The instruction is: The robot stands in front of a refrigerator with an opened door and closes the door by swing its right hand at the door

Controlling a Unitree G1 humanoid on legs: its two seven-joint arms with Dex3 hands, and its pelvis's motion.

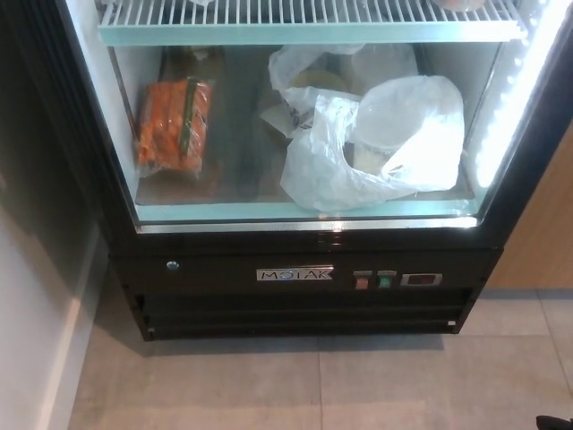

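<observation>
The refrigerator (295, 273) fills the upper head view, a black cabinet with a lit interior and a control strip on its lower front. Its bottom compartment holds an orange packet (175, 125) on the left and white plastic bags (385, 143) on the right, under a white wire shelf (304, 13). A dark upright panel (45, 134) runs along the cabinet's left side; I cannot tell whether this is the door. Only a black tip of my right hand (557, 422) shows at the bottom right corner, low over the floor. My left hand does not show.
Grey floor tiles (295, 385) lie in front of the fridge. A pale wall or panel (27, 340) stands at the lower left, and a wooden surface (546, 242) borders the fridge on the right.
</observation>
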